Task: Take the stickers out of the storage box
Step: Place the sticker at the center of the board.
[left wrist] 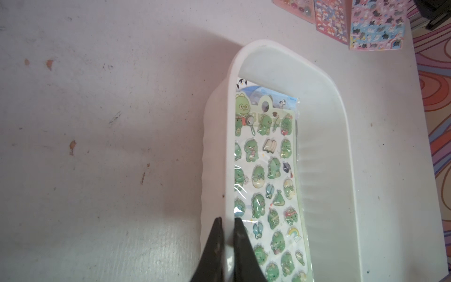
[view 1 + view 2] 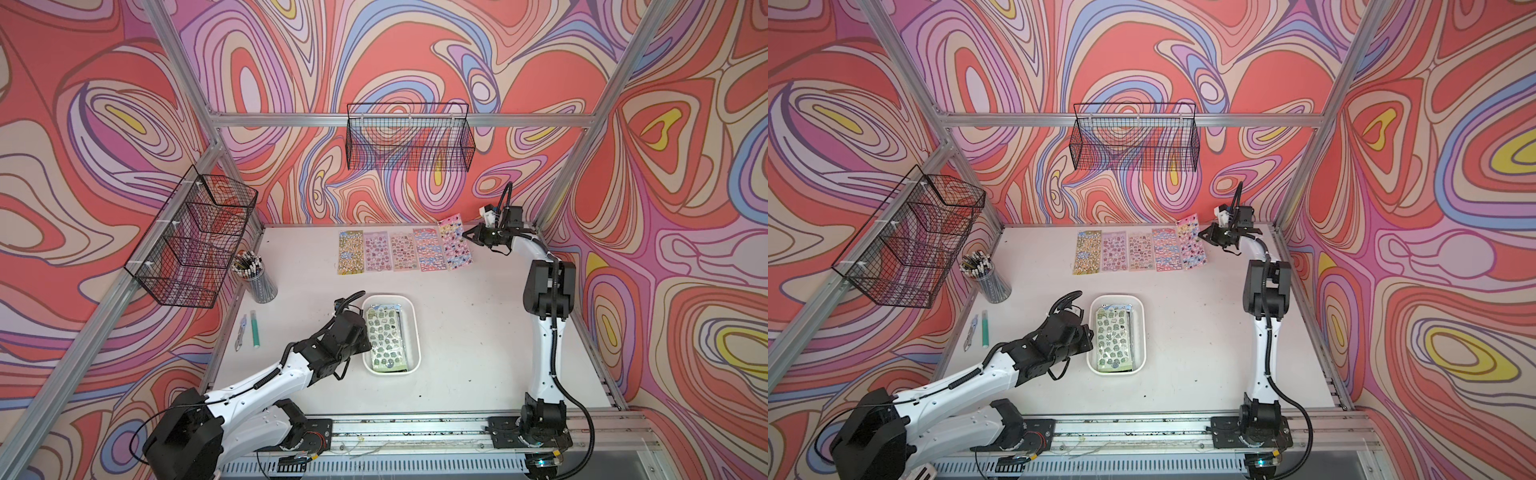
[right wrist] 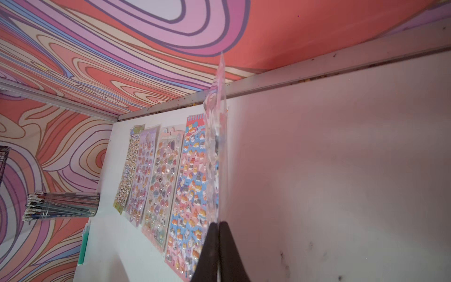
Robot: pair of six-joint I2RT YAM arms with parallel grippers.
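- left claw [image 1: 228, 221]: nearly closed, its two dark fingers [image 1: 214, 244] straddling one long wall of the storage box [image 1: 324, 146], one finger outside and one inside; it is clamped on that wall and touches no sheet that I can make out
- right claw [image 3: 219, 223]: closed tight, pinching the edge of a pink sheet [image 2: 454, 241] of cat stickers; the sheet stands tilted up off the tabletop [image 2: 457, 332], seen almost edge-on from the right wrist; whether its low end touches the tabletop I cannot tell
- storage box in both top views sits near the middle of the tabletop, just beside the left wrist; its rim [image 2: 417, 332] is white and rounded
- inside it lies a stack of stickers; the green dinosaur sheet [image 2: 384, 338] lies on top, face up; a blue penguin sheet [image 1: 253, 90] peeks out beneath at one end; dark edges of further sheets show at the side, number unclear
- row of four sheets [image 2: 390, 251] lies flat along the far edge of the tabletop, side by side, just beside the held pink sheet
- clear cup [image 2: 262, 286] at the left edge holds pencils [image 2: 248, 264], upright
- side-wall wire basket [image 2: 195, 241] and back-wall wire basket [image 2: 409, 139] hang above the tabletop
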